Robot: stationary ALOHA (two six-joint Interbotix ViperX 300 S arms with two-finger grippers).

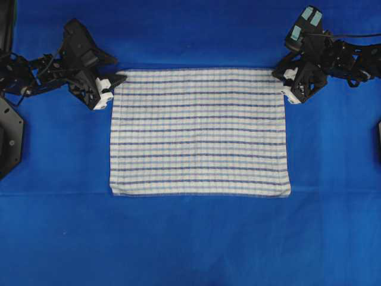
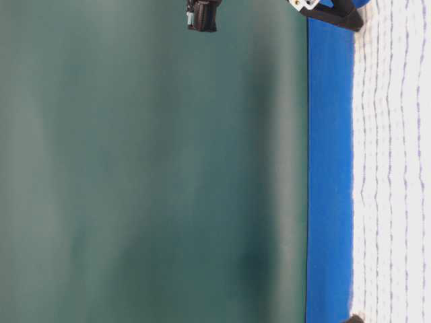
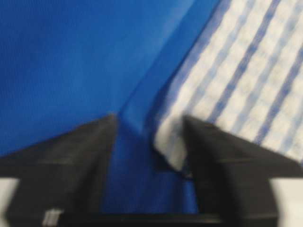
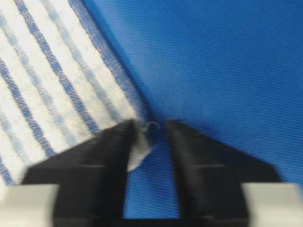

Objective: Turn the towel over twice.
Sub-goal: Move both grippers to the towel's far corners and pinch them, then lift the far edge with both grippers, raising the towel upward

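The towel (image 1: 200,132), white with dark and light blue stripes, lies flat on the blue table covering (image 1: 190,238). My left gripper (image 1: 115,83) is down at the towel's far left corner. In the left wrist view the jaws of this gripper (image 3: 149,120) stand partly apart, with the towel (image 3: 246,71) corner lying between them against one finger. My right gripper (image 1: 286,80) is down at the far right corner. In the right wrist view the gripper (image 4: 150,124) shows a narrow gap, and the tip of the towel (image 4: 52,85) sits inside it beside one finger.
The blue covering spreads wide around the towel on all sides. Both black arms reach in from the far left and far right edges. A green wall (image 2: 148,175) stands behind the table.
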